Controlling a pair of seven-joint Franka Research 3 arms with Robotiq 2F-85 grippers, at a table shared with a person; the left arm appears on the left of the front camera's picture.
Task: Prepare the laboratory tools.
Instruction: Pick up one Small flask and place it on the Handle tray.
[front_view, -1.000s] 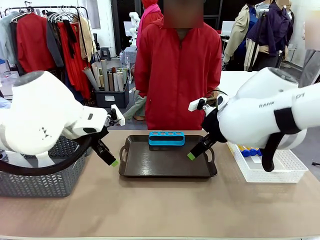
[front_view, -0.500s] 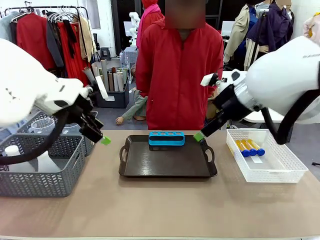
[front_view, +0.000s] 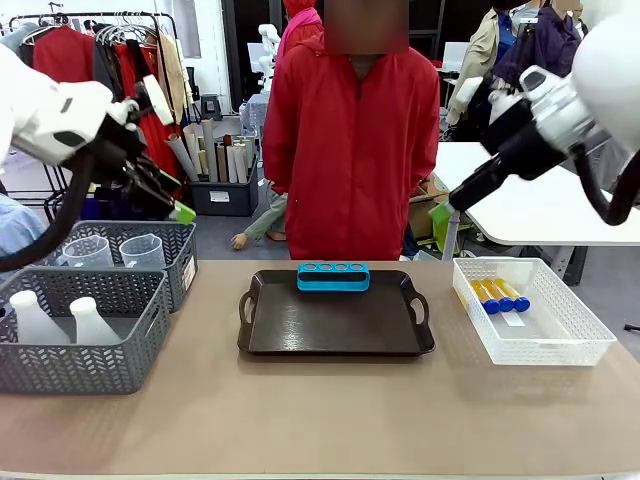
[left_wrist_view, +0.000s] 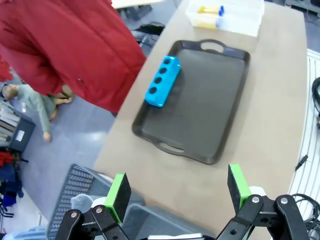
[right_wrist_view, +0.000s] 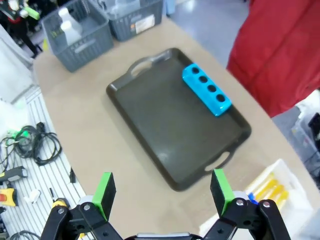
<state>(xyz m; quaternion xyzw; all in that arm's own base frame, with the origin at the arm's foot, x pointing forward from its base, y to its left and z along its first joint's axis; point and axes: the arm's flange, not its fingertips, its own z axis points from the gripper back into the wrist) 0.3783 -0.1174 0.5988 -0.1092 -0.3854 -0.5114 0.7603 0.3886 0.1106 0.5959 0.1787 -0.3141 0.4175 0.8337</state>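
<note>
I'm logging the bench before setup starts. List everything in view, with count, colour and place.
table: one, tan, across the foreground.
tray: one, dark brown, table centre.
tube rack: one, blue, four holes, on the tray's far edge.
lattice bin: one, white, right of the tray.
tubes: at least three, yellow-orange with blue caps, lying in the lattice bin.
mesh baskets: two, grey, left of the tray.
flasks: two, translucent white, in the nearer basket.
beakers: two, clear, in the farther basket.
person: one, red jacket, at the table's far side.
left gripper: open, green pads, high over the table's left side.
right gripper: open, green pads, high over the table's right side.
</note>
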